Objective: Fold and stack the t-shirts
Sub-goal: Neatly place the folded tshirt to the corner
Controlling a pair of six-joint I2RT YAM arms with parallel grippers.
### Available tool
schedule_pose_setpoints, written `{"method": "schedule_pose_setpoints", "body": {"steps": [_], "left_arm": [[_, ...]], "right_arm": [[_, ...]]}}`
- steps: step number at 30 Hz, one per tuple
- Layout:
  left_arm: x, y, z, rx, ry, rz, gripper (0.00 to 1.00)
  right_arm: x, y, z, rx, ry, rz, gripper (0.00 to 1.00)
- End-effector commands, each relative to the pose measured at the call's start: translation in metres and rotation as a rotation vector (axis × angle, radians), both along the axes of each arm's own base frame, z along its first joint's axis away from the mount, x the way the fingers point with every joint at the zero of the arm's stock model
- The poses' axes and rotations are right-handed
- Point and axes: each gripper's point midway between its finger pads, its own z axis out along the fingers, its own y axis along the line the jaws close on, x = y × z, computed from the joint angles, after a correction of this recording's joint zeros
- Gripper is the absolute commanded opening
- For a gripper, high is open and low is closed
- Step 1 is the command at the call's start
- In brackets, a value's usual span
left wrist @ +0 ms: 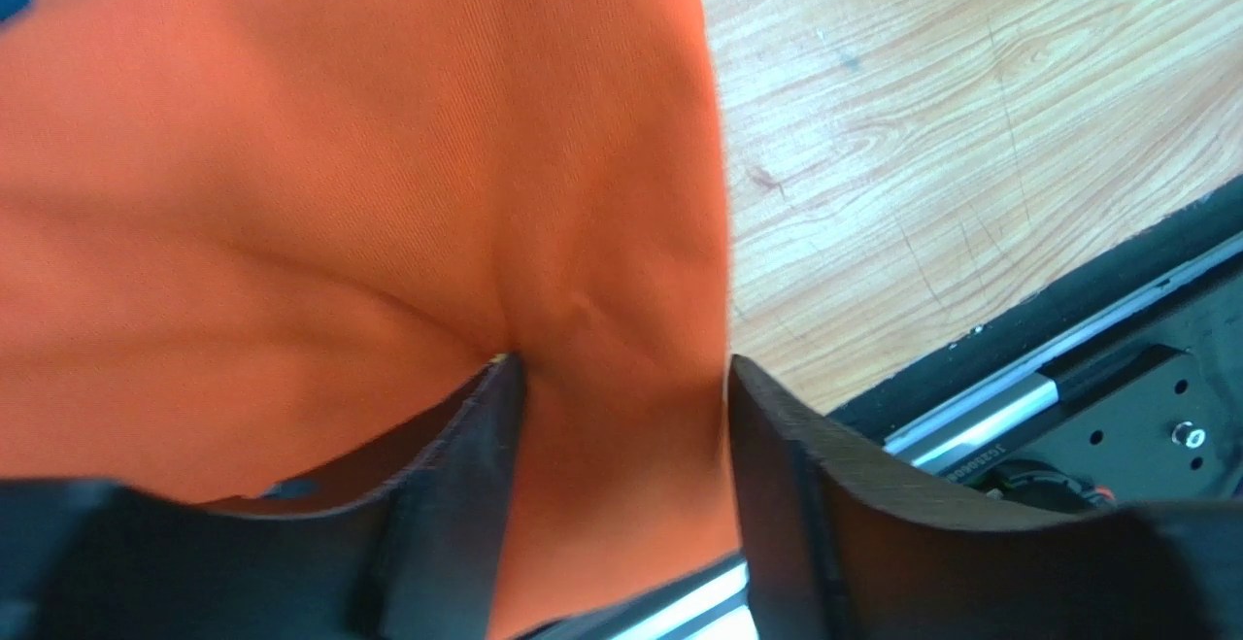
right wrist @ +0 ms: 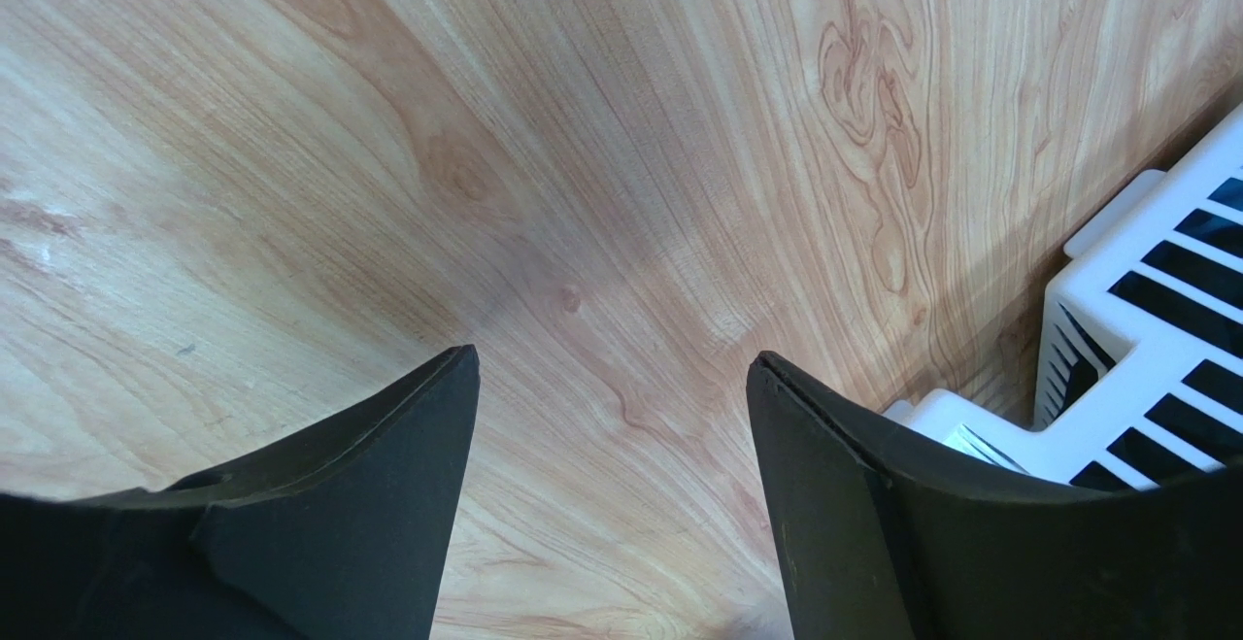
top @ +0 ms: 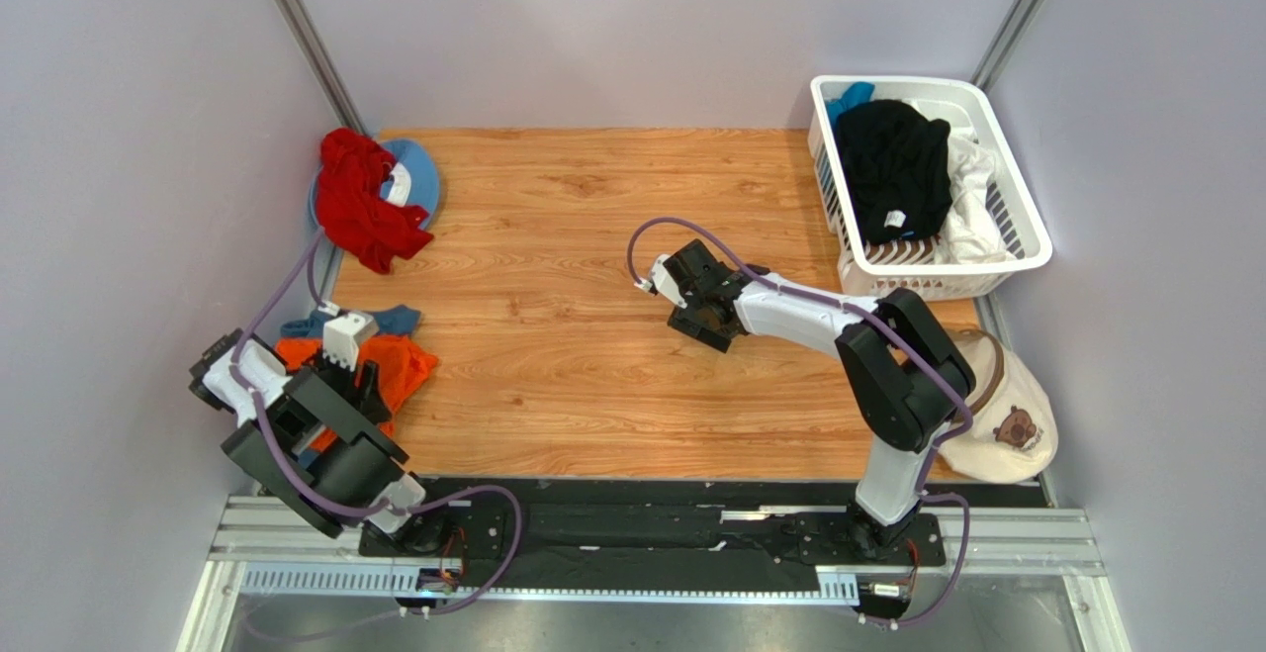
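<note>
In the top view the orange t-shirt (top: 404, 366) is largely covered by the left arm (top: 305, 422), and the dusty blue t-shirt (top: 393, 320) is mostly hidden. No cloth is clamped by the left gripper (left wrist: 620, 378). The white basket (right wrist: 1087, 305) is cropped in the right wrist view.

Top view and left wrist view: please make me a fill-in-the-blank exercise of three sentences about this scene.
1. The shirt between the fingers of the left gripper is ____ in colour.
2. The black t-shirt lies inside the white ____ at the far right of the table.
3. The beige bag lies next to the base of the ____ arm.
Missing words: orange; basket; right.
</note>
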Motion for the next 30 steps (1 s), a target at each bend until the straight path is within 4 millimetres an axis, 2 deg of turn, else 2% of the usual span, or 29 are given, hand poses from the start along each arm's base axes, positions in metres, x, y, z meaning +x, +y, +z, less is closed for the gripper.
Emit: {"method": "schedule_pose_setpoints", "body": {"steps": [1, 2, 9, 16, 25, 27, 30], "left_arm": [[0.002, 0.007, 0.009, 0.125, -0.071, -0.004, 0.64], [0.002, 0.006, 0.011, 0.134, -0.083, -0.002, 0.67], [0.009, 0.009, 0.033, 0.229, -0.185, 0.010, 0.68], [0.012, 0.025, 0.045, 0.312, -0.197, 0.017, 0.67], [0.021, 0.041, 0.063, 0.332, -0.243, 0.037, 0.65], [0.021, 0.048, 0.066, 0.338, -0.242, 0.044, 0.65], [0.018, 0.068, 0.073, 0.366, -0.256, 0.087, 0.64]], "right_arm": [[0.001, 0.005, -0.003, 0.025, -0.003, -0.004, 0.72], [0.001, 0.006, -0.003, 0.024, -0.003, -0.001, 0.72], [-0.002, 0.005, -0.006, 0.025, 0.007, 0.001, 0.72], [-0.003, 0.005, -0.008, 0.022, 0.015, 0.002, 0.72], [-0.004, 0.003, -0.011, 0.014, 0.021, 0.004, 0.72], [-0.004, 0.002, -0.011, 0.011, 0.021, 0.001, 0.72], [-0.004, 0.002, -0.012, 0.004, 0.017, 0.000, 0.72]]}}
